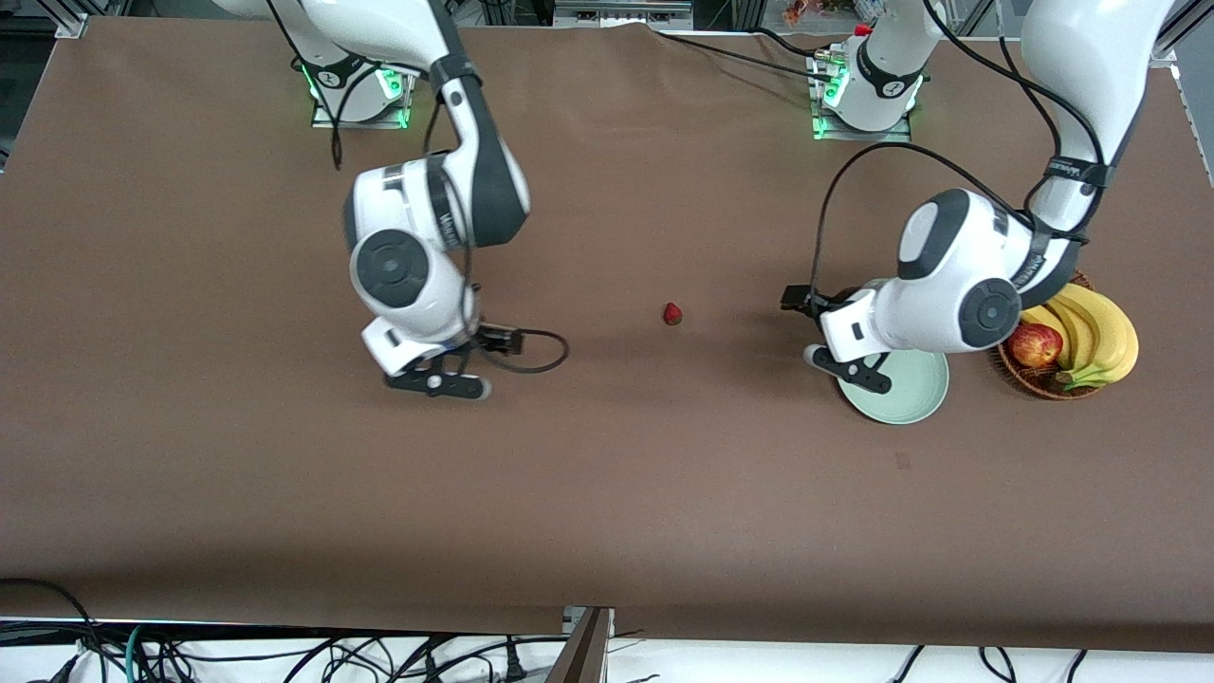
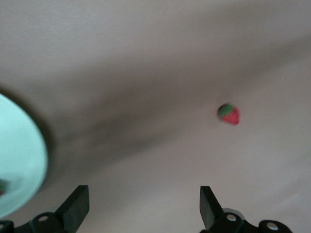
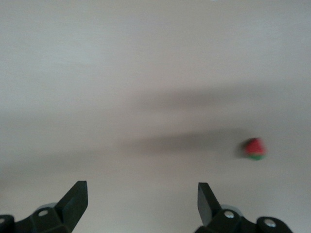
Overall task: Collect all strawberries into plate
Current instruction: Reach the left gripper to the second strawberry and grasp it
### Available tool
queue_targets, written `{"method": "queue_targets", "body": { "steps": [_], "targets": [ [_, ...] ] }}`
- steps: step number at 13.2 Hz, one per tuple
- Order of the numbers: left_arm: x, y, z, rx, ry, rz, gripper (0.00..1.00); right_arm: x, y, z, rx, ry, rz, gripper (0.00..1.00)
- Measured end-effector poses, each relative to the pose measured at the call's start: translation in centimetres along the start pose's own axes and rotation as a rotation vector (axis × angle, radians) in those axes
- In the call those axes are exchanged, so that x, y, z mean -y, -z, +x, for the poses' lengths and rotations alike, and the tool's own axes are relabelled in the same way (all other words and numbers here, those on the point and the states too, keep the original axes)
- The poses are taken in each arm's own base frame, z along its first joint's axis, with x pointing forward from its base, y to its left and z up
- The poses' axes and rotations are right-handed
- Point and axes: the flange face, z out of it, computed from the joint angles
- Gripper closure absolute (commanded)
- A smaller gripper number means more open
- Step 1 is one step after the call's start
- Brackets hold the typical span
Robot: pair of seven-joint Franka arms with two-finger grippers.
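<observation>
- The plate [image 1: 910, 403] is seen nearest the front camera, beside the basket [image 1: 1039, 384] of fruit.
- The left gripper [image 1: 847, 365], spread wide and empty, is held over the plate's edge.
- The right gripper [image 1: 438, 382], also wide and empty, is held over the bare table [image 1: 607, 493].
- One strawberry [image 1: 672, 314] is seen farther back, between the grippers.

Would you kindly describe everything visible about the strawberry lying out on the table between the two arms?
The strawberry is a tiny red berry with a dark green leafy cap at one end, lying on its side on the bare brown table. It sits alone between the two arms, apart from the plate toward the left arm's end. Nothing touches it. The left wrist view shows it ahead of the open left gripper, and the right wrist view shows it ahead of the open right gripper.
</observation>
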Motion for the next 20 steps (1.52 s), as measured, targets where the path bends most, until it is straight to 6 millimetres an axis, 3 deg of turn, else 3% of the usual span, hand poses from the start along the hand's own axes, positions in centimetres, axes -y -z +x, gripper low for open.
{"method": "queue_targets", "body": {
  "steps": [2,5,8,11,14,15,18,20],
  "targets": [
    [-4.4,-1.8,0.4,-0.031,0.121,0.005,0.0,-5.6,-1.9,0.6,0.034,0.051,-0.012,0.0],
    [-11.4,-6.7,0.2,-0.097,0.302,-0.001,0.0,-12.9,-5.4,0.5,0.015,0.117,0.013,0.0],
    [-13.0,-11.0,-0.1,-0.182,0.379,-0.023,0.0,-16.9,-10.4,-1.0,-0.012,0.136,0.106,0.0],
    [-13.4,-14.9,-0.2,-0.207,0.383,0.01,0.0,-18.7,-14.2,-2.6,-0.029,0.136,0.207,0.02],
    [-13.6,-18.0,-0.4,-0.224,0.349,0.101,0.0,-19.3,-16.8,-2.8,-0.042,0.149,0.22,0.15],
    [-13.6,-18.5,-0.4,-0.231,0.345,0.115,0.0,-19.5,-17.4,-2.7,-0.052,0.155,0.213,0.24],
    [-13.6,-18.6,-0.3,-0.241,0.345,0.118,0.46,-19.9,-18.0,-2.5,-0.061,0.17,0.207,0.48],
    [-13.7,-18.6,-0.3,-0.243,0.35,0.115,0.46,-19.9,-18.1,-2.5,-0.061,0.171,0.209,0.55]
  ]
}}
